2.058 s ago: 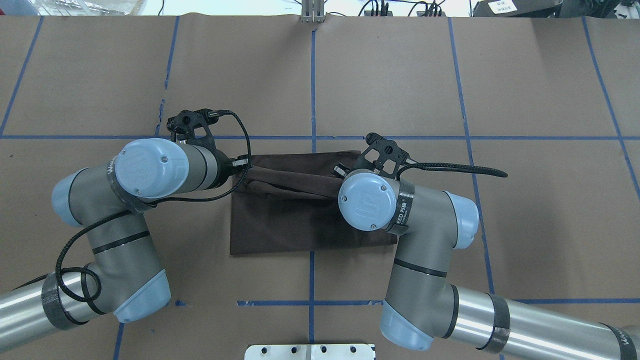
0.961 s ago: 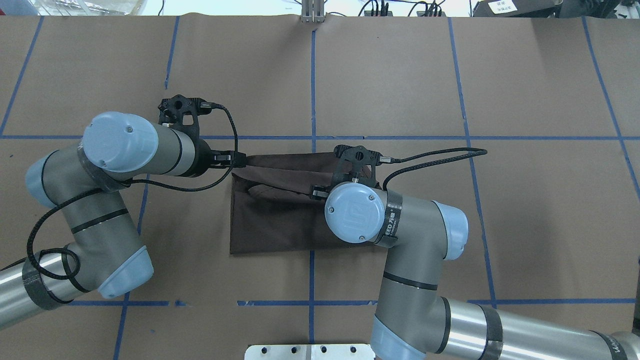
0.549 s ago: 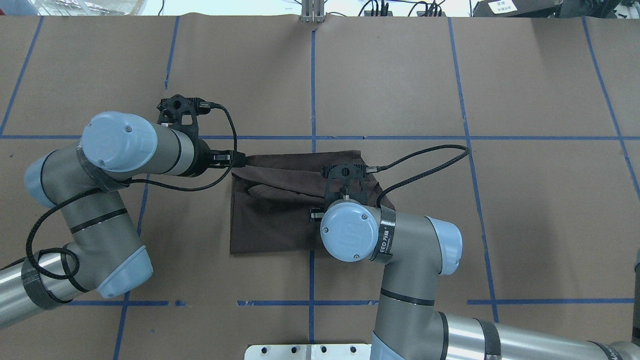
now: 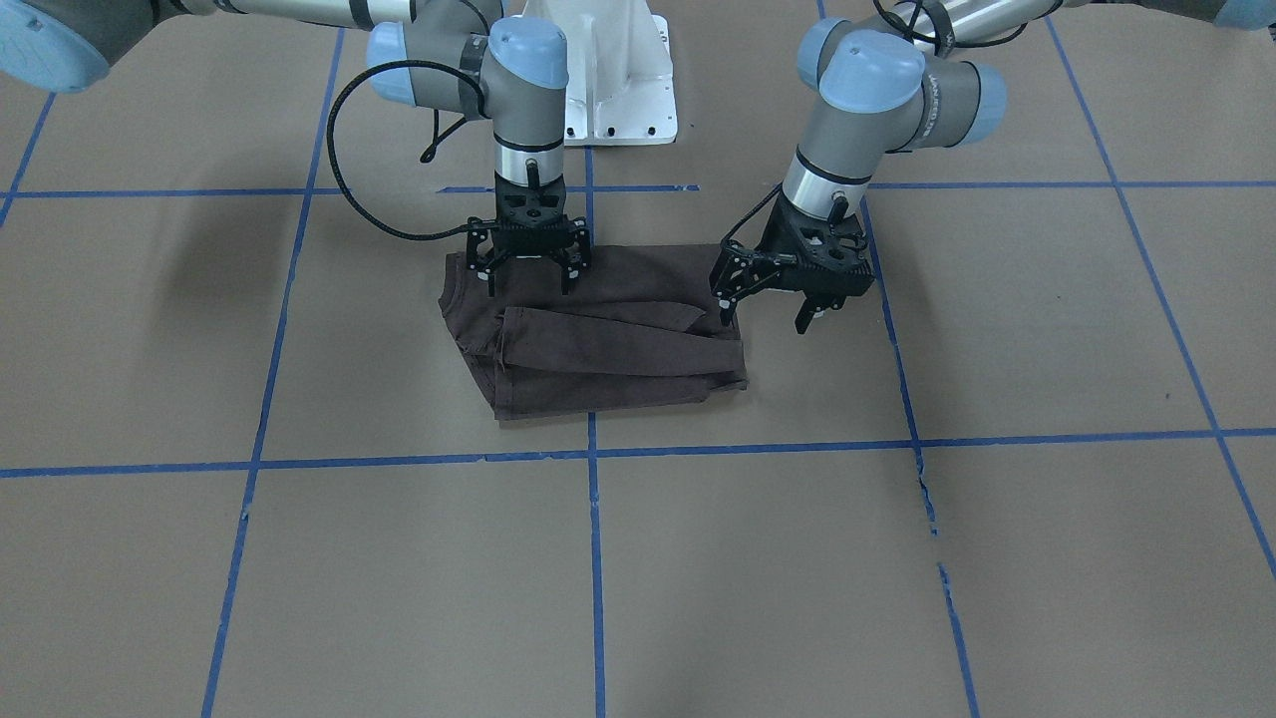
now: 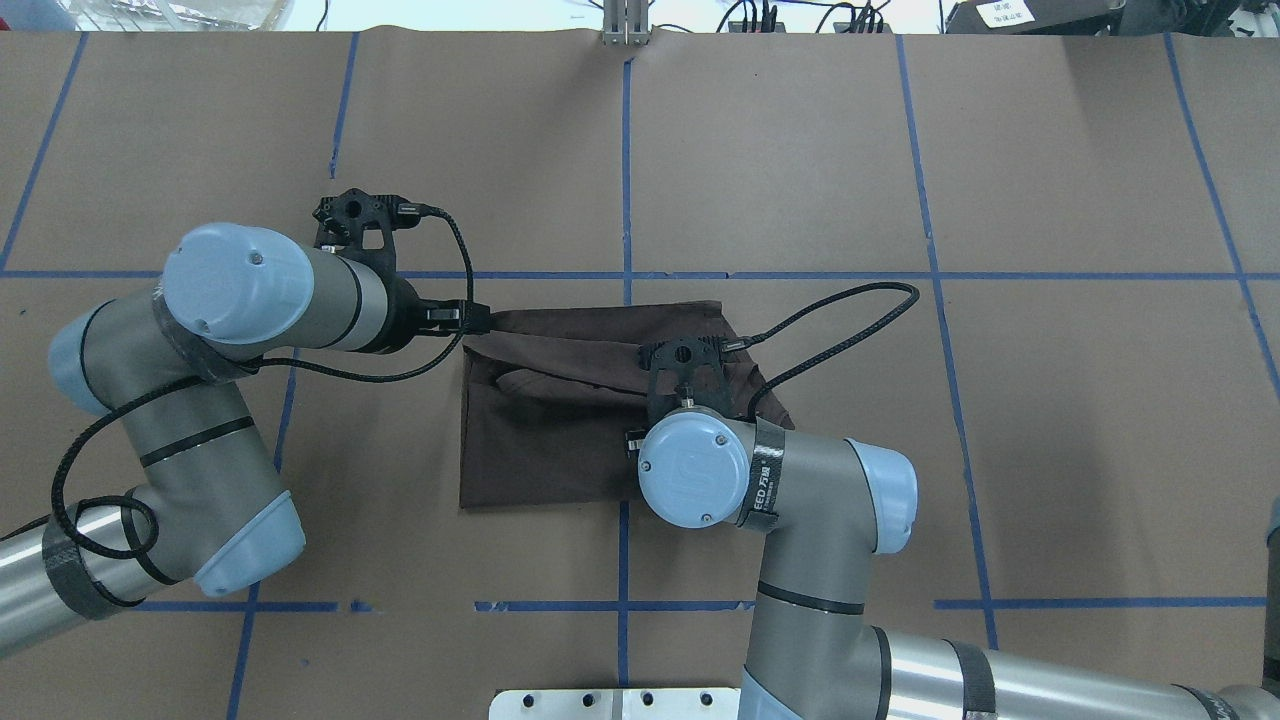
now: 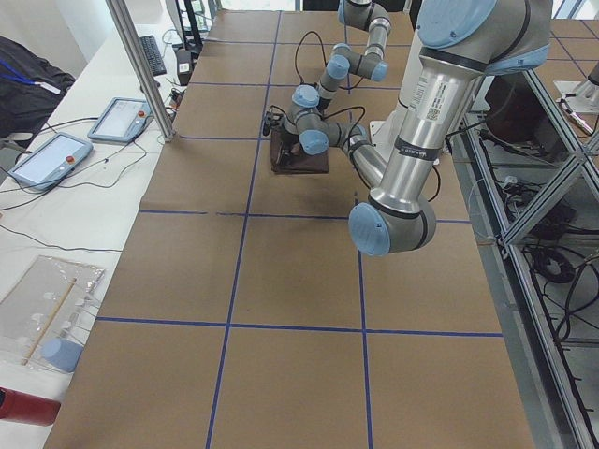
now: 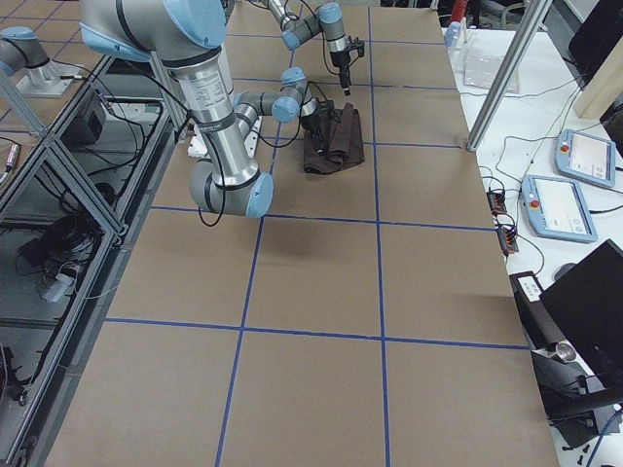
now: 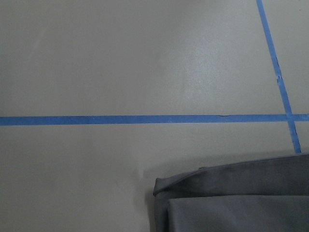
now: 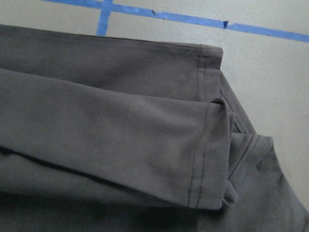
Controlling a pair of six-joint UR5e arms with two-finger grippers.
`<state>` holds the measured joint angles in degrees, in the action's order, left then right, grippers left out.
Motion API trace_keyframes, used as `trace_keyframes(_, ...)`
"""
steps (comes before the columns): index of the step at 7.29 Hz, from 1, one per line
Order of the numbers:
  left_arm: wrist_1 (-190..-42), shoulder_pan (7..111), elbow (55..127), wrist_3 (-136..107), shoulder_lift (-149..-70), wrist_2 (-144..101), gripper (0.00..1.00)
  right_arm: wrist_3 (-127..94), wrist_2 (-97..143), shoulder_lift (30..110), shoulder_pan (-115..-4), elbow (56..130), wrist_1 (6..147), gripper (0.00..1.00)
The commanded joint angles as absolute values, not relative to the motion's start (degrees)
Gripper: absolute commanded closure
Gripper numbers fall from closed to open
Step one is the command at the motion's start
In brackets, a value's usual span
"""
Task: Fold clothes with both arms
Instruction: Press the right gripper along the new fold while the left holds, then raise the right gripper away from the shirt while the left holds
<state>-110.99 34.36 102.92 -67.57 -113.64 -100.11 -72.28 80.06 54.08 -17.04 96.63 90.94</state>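
The shirt (image 4: 598,349) is dark brown all over; up close it looks greyer, maybe from the light. The desk (image 4: 897,558) is light brown with thin blue lines (image 4: 797,446) making big squares. The left arm (image 4: 847,125) and right arm (image 4: 523,100) are grey with light blue caps. The left hand (image 4: 763,321) and right hand (image 4: 528,287) are black.

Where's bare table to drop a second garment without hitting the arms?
Bare: the brown paper beyond the blue tape line on the operators' side of the T-shirt, plus the paper outboard of each gripper. Crowded: the shirt's own cell, right gripper open over its robot-side edge, left gripper open at its end.
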Motion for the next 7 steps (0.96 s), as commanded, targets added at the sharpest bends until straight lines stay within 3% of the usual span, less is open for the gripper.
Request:
trace_keyframes(1, -111.0, 34.4, 102.9, -67.6, -113.6, -100.1, 0.00, -71.9, 80.0, 53.6, -18.6, 95.4, 90.8, 0.00)
trace_keyframes(5, -110.9, 34.4, 103.5, -67.7, -113.4, -100.2, 0.00, -66.3, 82.0, 53.3, -26.1, 91.8, 90.2, 0.00)
trace_keyframes(7, -110.9, 34.4, 103.5, -67.8, -113.1, -100.2, 0.00, -65.0, 87.0, 45.6, -33.2, 80.7, 89.5, 0.00)
